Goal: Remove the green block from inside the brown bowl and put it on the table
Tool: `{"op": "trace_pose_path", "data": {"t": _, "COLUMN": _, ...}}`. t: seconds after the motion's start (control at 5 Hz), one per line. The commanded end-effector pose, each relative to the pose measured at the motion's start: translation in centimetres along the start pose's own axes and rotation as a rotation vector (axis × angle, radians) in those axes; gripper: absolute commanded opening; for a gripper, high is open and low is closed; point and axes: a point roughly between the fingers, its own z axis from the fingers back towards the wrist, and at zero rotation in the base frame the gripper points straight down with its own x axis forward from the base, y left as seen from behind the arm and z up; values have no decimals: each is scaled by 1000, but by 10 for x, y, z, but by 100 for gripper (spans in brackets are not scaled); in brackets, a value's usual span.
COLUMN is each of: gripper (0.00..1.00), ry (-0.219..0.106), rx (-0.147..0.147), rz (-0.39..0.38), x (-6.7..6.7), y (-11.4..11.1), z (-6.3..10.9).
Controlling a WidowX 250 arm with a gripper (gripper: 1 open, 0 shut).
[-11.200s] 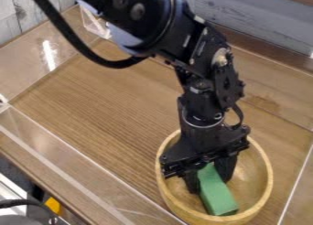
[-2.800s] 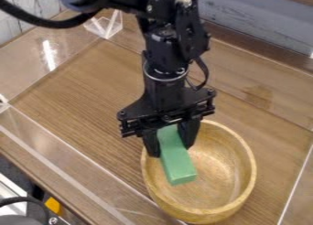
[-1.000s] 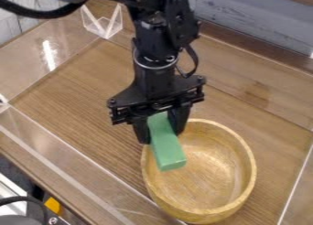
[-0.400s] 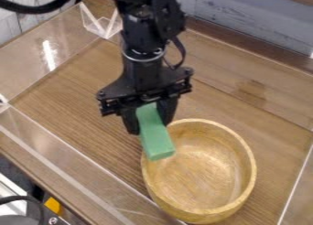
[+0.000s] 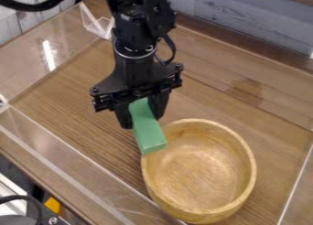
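Overhead, the pincer is gripping the green block (its top hidden between the fingers), hanging over the brown bowl's left rim, above the desk.

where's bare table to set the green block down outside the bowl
Bare wood-grain table lies left of the round tan wooden bowl, out to the clear plastic wall, and behind the bowl toward the back wall. The crowded spot is the bowl's left rim, where the black gripper, its jaws shut on the green rectangular block, hangs over it.
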Motion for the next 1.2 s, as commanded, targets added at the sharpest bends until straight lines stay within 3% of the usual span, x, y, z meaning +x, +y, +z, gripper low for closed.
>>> {"op": "trace_pose_path", "data": {"t": 0.0, "gripper": 0, "ry": -49, "rx": -22, "rz": 17, "x": 13, "y": -6, "z": 4}}
{"op": "trace_pose_path", "data": {"t": 1.0, "gripper": 0, "ry": -119, "rx": 36, "rz": 18, "x": 20, "y": 2, "z": -27}}
